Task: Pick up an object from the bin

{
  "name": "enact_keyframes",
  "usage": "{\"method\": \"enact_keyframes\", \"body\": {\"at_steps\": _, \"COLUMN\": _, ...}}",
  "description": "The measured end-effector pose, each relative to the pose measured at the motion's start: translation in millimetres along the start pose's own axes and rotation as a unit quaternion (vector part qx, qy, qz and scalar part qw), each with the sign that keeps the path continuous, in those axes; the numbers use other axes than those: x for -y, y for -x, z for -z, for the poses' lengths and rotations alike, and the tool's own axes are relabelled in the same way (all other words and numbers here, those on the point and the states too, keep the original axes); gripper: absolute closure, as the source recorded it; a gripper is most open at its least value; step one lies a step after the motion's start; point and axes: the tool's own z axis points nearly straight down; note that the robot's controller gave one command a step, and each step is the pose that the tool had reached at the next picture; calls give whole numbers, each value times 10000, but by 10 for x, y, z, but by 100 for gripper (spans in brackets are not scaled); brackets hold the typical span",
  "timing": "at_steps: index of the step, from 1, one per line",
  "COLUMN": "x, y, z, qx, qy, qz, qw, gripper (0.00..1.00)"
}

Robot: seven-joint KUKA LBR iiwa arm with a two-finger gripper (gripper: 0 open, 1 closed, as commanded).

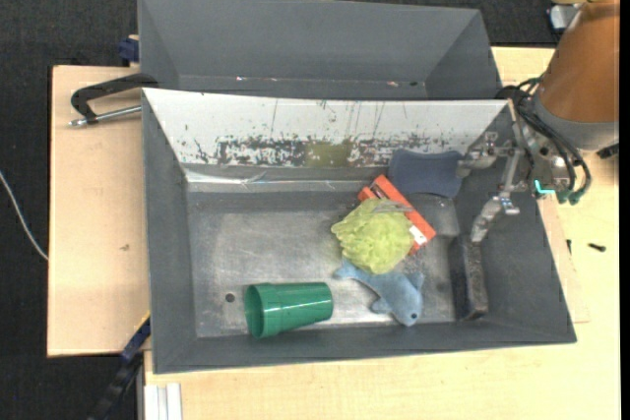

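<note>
Nearest, toward the left of the grey metal bin [246, 246], 1 dark green plastic cup [287, 307] lies on its side, its mouth turned left. To its right, also near, is a light blue soft cloth toy [396, 293], limp on the bin floor.

At the right side of the floor lies a long, narrow, dark grey bar-shaped object [470, 282], running near to far, well apart from the cup and just beside the blue toy.

Further in, at mid-floor, a yellow-green fuzzy lump [374, 236] touches the blue toy's far edge and rests partly on an orange-red flat packet [386, 194], which shows at its far and right edges. Beyond the packet, against the far wall, is a slate-blue folded cloth [425, 174].

The metal tool [489, 216] reaches in from the right, below the arm's orange wrist cover [586, 64]. It hangs just above the far end of the dark bar, the nearest thing to it; the packet and fuzzy lump lie to its left. Contact with the bar cannot be told, nor whether the tool is apart or together.
</note>
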Motion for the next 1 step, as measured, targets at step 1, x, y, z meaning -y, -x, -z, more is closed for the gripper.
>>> {"method": "enact_keyframes", "body": {"at_steps": 1, "x": -5, "y": 17, "z": 43, "qx": 41, "qy": -7, "qz": 9, "qw": 10000, "gripper": 0}}
